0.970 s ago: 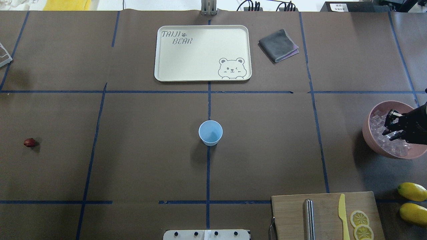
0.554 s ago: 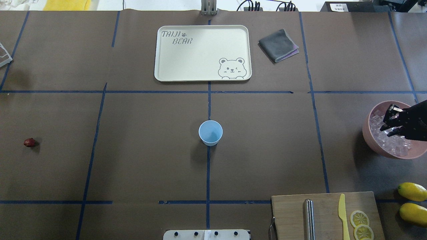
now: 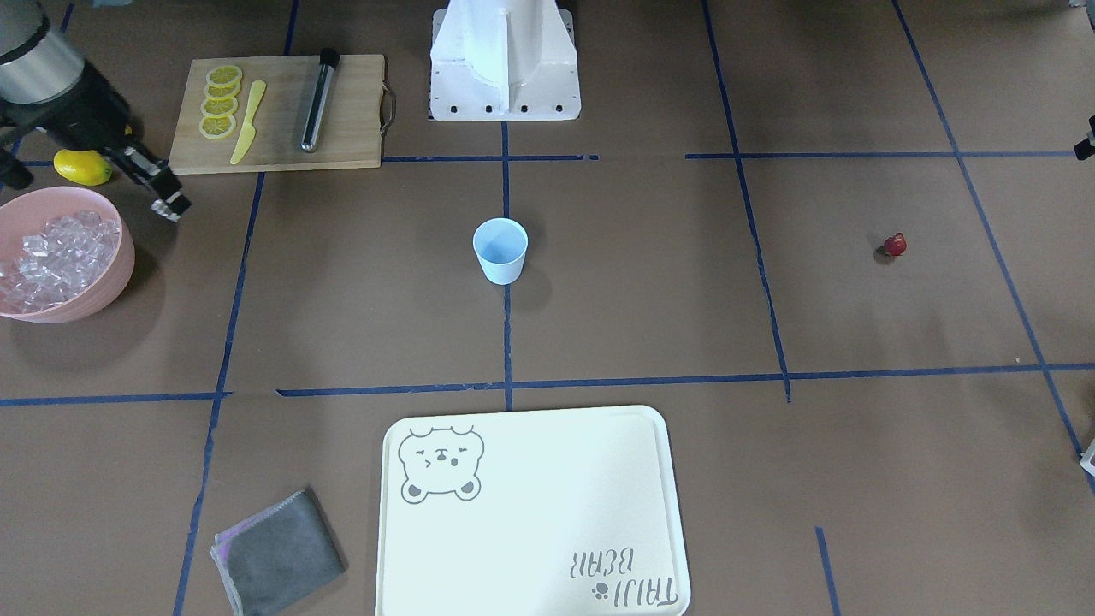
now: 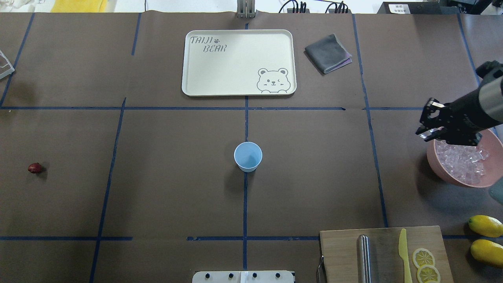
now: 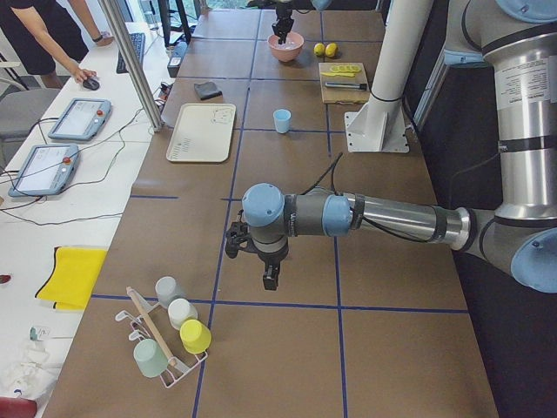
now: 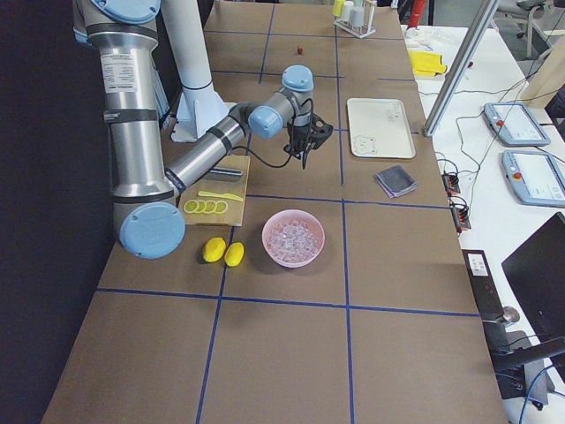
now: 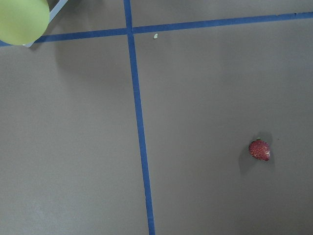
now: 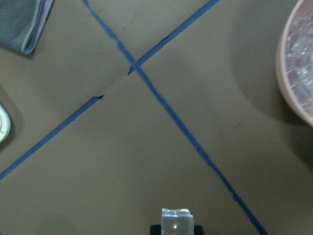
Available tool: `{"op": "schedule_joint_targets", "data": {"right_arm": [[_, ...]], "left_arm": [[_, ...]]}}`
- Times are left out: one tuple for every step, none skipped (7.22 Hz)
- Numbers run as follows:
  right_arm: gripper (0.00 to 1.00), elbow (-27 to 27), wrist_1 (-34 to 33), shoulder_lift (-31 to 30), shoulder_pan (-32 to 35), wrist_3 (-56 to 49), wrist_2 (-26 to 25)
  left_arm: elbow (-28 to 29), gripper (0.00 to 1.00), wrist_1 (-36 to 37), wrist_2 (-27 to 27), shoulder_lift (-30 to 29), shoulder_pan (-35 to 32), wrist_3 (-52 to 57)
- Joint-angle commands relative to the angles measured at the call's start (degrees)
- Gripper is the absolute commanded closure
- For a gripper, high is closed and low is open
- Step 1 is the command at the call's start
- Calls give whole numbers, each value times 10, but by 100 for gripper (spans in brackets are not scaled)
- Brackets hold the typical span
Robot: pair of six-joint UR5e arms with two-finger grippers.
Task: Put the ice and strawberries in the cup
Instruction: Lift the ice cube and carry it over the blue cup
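Surface: We see a table (image 4: 177, 188) covered in brown paper and marked into squares with blue tape.
Room: In the exterior left view a white bench runs along the table. It carries two tablets (image 5: 80, 117) and a yellow cloth (image 5: 74, 274), and a person (image 5: 43, 35) stands at it. A rack of cups (image 5: 170, 340) sits at the table's near end.
Writing: The cream tray (image 4: 235, 63) reads "TAIJI BEAR", with a paw mark and a bear's face drawn in one corner.
Right gripper (image 4: 428, 120): It hangs in the air beside the pink bowl (image 4: 436, 165), over a tape crossing. Its wrist view shows one ice cube (image 8: 176, 220) pinched at its tip.
Left gripper (image 5: 271, 284): It points down near the rack. We cannot tell whether its fingers are apart or together.
Cup (image 4: 248, 156): It stands upright at the table's middle, on a tape line.
Strawberry (image 4: 35, 168): It lies alone on the paper, far out on the robot's left.
Ice (image 4: 461, 161): It is heaped in the pink bowl at the robot's right.
Around: We note a folded grey cloth (image 4: 327, 53) beside the tray. A wooden board (image 4: 340, 251) holds a metal rod (image 4: 364, 257), a yellow knife (image 4: 404, 251) and lemon slices (image 4: 423, 258), with two lemons (image 4: 486, 226) next to it.
Between: Brown paper crossed by one tape line lies between bowl and cup.
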Motion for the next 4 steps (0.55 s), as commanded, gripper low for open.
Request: {"op": "schedule_joint_targets", "data": {"right_arm": [[100, -30, -26, 129, -89, 8, -38], [100, -70, -26, 180, -110, 11, -43], [100, -98, -23, 216, -130, 36, -54], [99, -127, -22, 247, -154, 45, -68]], "left_arm": [[0, 0, 0, -2, 0, 1, 0], [-1, 0, 0, -2, 0, 0, 0], [-1, 0, 0, -2, 0, 0, 0], [-2, 0, 0, -3, 0, 1, 0]]}}
